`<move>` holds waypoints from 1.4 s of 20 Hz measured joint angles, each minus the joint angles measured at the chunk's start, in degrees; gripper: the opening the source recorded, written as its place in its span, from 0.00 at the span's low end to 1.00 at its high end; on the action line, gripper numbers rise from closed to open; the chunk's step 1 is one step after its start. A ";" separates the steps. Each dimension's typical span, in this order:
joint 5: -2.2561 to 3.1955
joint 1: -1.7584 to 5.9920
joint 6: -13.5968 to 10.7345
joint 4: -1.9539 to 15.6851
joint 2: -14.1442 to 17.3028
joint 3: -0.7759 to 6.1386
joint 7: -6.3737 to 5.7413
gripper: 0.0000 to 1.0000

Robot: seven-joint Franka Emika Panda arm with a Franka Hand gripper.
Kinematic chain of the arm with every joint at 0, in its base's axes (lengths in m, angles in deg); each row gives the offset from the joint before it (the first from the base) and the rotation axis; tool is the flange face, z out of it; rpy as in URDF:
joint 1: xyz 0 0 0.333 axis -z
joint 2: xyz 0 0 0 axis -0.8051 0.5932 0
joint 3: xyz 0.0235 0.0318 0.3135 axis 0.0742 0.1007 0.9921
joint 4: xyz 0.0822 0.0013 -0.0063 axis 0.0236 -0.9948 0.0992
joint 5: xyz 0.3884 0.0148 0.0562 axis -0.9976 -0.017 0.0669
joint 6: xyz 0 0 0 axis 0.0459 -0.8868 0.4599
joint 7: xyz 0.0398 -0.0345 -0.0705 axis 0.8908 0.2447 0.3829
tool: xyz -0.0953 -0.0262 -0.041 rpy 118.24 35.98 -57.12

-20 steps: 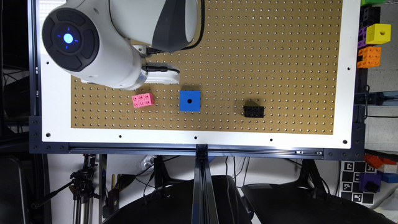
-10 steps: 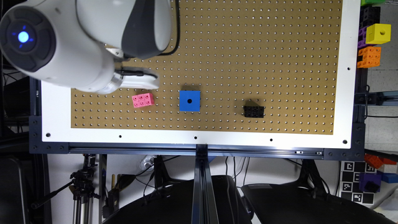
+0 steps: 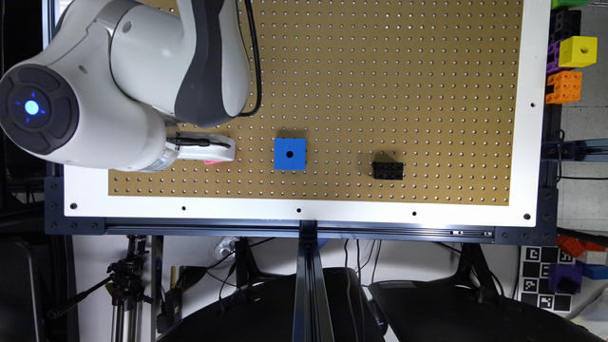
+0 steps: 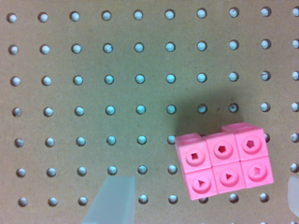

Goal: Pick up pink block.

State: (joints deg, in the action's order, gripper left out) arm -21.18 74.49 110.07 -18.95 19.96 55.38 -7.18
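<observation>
The pink block (image 4: 223, 165) lies flat on the pegboard (image 3: 380, 71), its six holes facing up, and in the exterior view only a sliver of it (image 3: 213, 162) peeks out from under the white gripper (image 3: 216, 151). In the wrist view the gripper (image 4: 203, 203) stands wide, one translucent finger (image 4: 112, 200) on one side of the block and the other at the frame's edge on the far side, neither touching it. Toward the exterior view's right, a blue cube (image 3: 289, 154) sits near the block and a black brick (image 3: 387, 169) farther along.
</observation>
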 joint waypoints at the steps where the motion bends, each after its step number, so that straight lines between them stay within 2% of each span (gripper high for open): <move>1: 0.00 -0.04 0.00 0.00 0.00 0.06 0.00 1.00; 8: 0.00 -0.16 -0.46 -0.05 0.00 1.16 -0.25 1.00; 11: 0.00 -0.18 -0.27 -0.16 1.03 1.21 -0.25 1.00; 14: 0.00 -0.20 0.93 -0.09 3.05 1.21 -0.25 1.00; 18: 0.00 -0.22 1.20 -0.09 3.93 1.21 -0.25 1.00; 28: 0.00 -0.26 4.81 -0.03 7.80 1.21 -0.25 1.00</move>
State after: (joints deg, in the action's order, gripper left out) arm -21.18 74.24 114.88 -18.98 27.76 56.59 -7.43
